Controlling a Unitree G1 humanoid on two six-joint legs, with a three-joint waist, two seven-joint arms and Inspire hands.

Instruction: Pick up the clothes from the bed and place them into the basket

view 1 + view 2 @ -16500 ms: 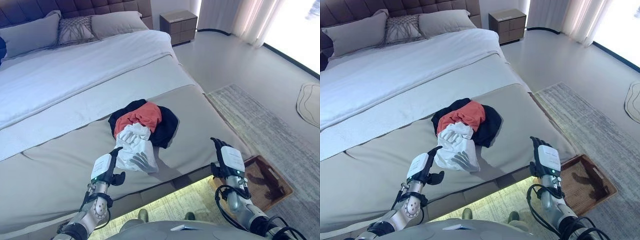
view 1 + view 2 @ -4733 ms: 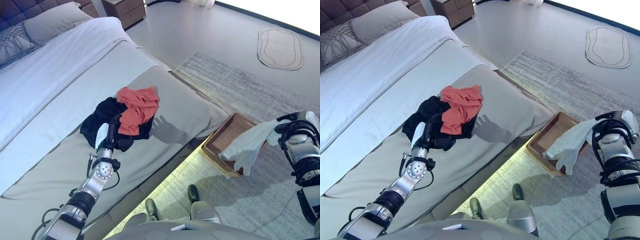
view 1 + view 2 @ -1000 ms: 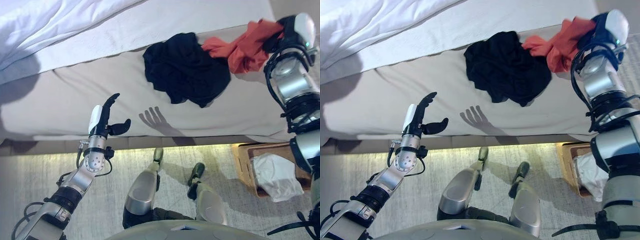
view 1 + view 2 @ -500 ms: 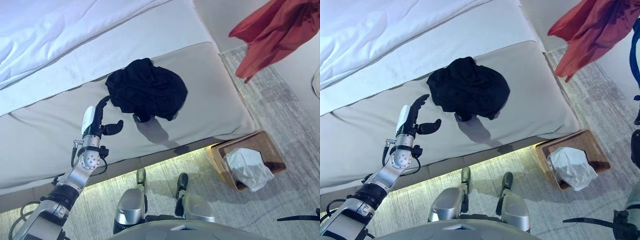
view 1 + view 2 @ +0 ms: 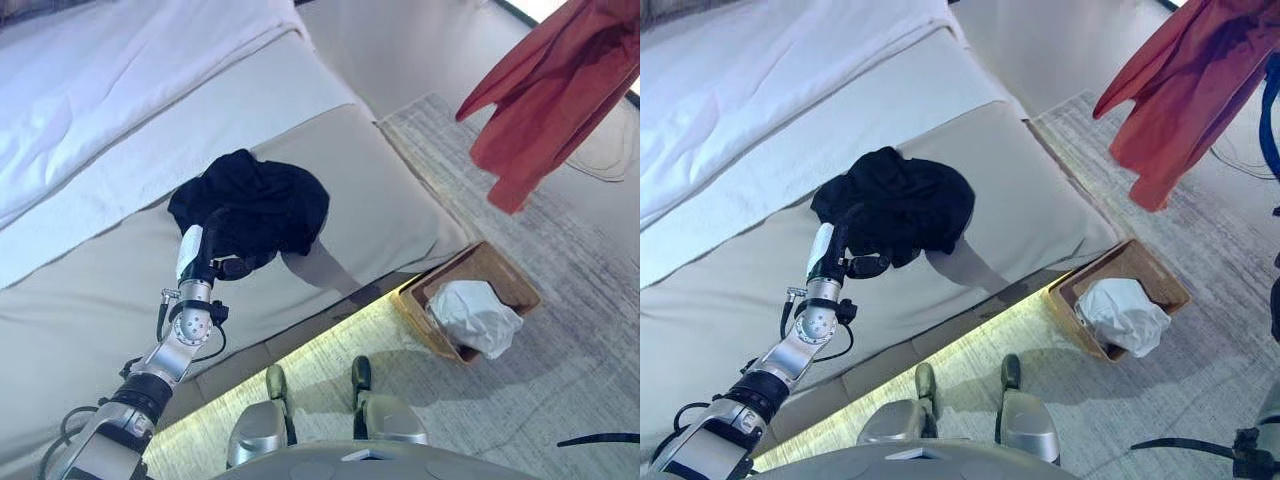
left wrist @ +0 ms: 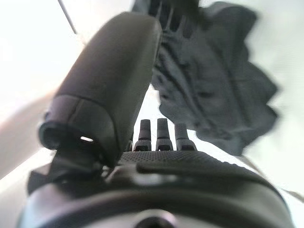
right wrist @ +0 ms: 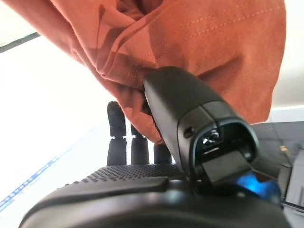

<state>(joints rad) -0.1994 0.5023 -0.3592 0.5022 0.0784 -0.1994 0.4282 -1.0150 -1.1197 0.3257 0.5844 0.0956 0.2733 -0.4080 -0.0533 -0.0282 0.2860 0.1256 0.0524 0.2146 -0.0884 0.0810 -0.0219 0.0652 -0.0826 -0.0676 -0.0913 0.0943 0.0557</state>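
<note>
An orange-red garment hangs in the air at the upper right, above the rug. My right hand is shut on it, with the thumb and fingers pinching its cloth. A black garment lies crumpled on the bed's beige cover. My left hand is open at the black garment's near edge, fingers pointing at it; the garment also shows in the left wrist view. A brown basket stands on the floor by the bed's corner and holds a white garment.
A white duvet covers the far part of the bed. A grey rug lies under the basket and beside the bed. A lit strip runs along the bed's lower edge.
The camera has shifted. My left hand has moved from beside the black garment up to its near edge. My right hand has lifted the orange-red garment up in the air.
</note>
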